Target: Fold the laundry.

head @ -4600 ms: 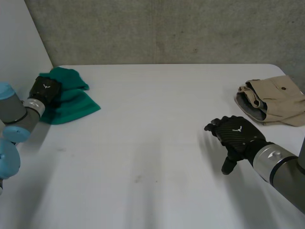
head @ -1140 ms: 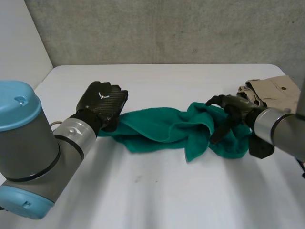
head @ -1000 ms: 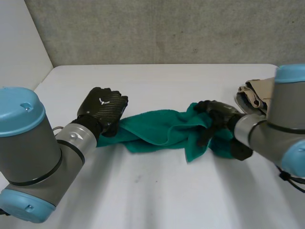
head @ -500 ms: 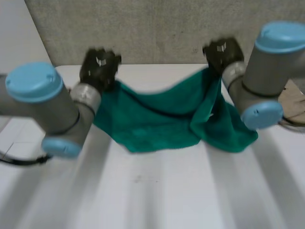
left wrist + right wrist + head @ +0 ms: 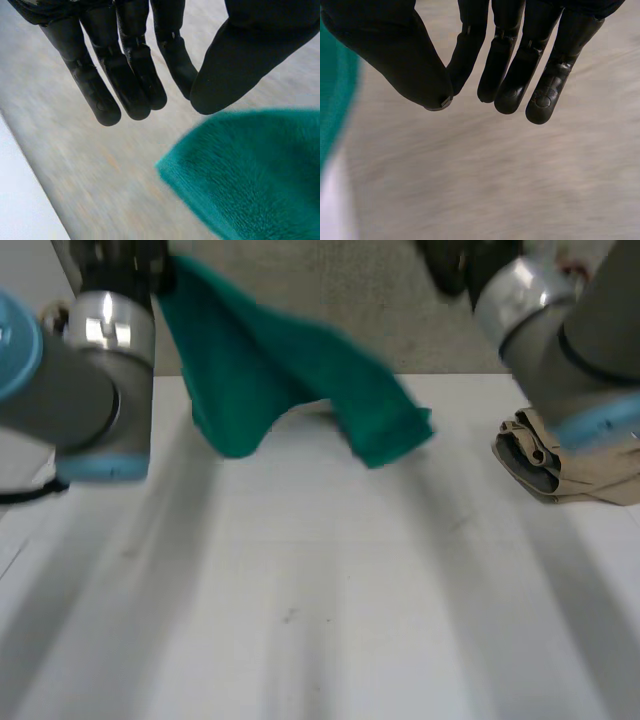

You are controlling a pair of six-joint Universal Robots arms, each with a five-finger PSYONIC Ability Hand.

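The green towel (image 5: 290, 370) is up in the air over the far part of the table (image 5: 320, 590). Its high end is beside the left arm (image 5: 80, 370) near the wrist, and from there it slopes down across the middle toward the right arm (image 5: 580, 330). One bunched fold droops on the left arm's side and a second, lower lump lies nearer the right. Whether those low folds touch the table cannot be told, as the cloth is blurred. The left robot hand (image 5: 137, 60) is closed to a pinch, with its fingers straight and close together and its thumb tip meeting the index fingertip. In the left wrist view an edge of the towel lies just past the thumb tip, not pinched between thumb and fingers, though whether the thumb brushes the pile is unclear. The right robot hand (image 5: 501, 50) is also closed to a pinch and holds nothing, its fingers straight. In the right wrist view a strip of the towel shows off to the thumb's side, clear of the thumb. Both arms are raised, so that in the head view the two hands sit at the upper edge, well above the table. A folded beige garment (image 5: 580, 465) lies on the table at the right side, below the right arm and apart from the towel.
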